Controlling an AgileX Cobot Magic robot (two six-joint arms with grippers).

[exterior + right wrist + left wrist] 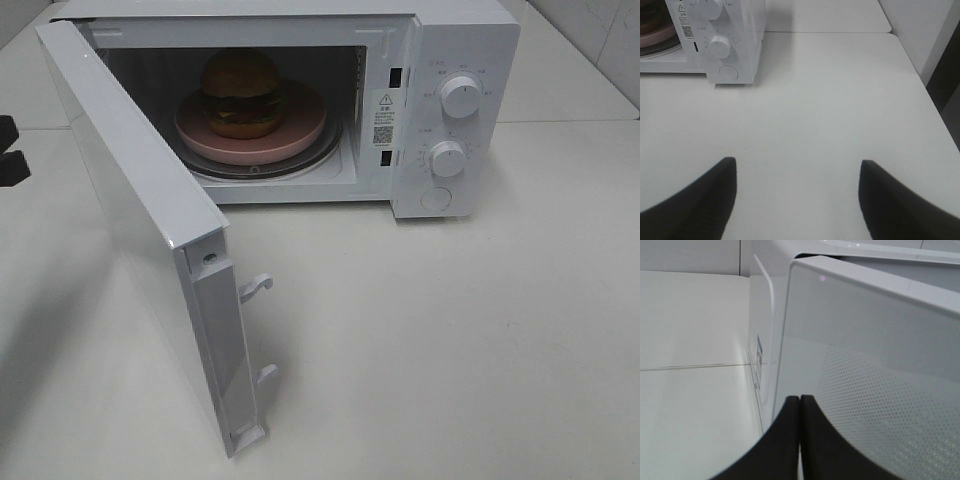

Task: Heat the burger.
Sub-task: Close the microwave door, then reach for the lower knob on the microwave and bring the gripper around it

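In the high view, a white microwave (455,40) stands at the back of the desk (450,350) with its door (130,200) swung wide open toward the front left. The burger (241,92) sits upright inside the cavity, in the middle of a pink plate (300,135) that rests on the glass turntable (325,158). The control panel to the right of the opening carries an upper knob (460,96), a lower knob (448,158) and a round button (436,199). Two white latch hooks (256,287) stick out from the door's free edge. Two dark pieces of the left arm (10,165) show at the left edge of the frame, on the outer side of the door.

In the left wrist view, the left claw (799,401) has its two black fingers pressed together with no gap and nothing between them. Its tips sit right in front of the door's outer face, by the dotted window mesh (890,415). Whether they touch the door cannot be told.

In the right wrist view, the right claw (797,162) is spread wide and holds nothing, with only bare desk between its fingers. It hangs over the desk in front of and to the right of the microwave, well apart from it. The two knobs and the round button are in sight, along with a sliver of the pink plate at the frame's edge.
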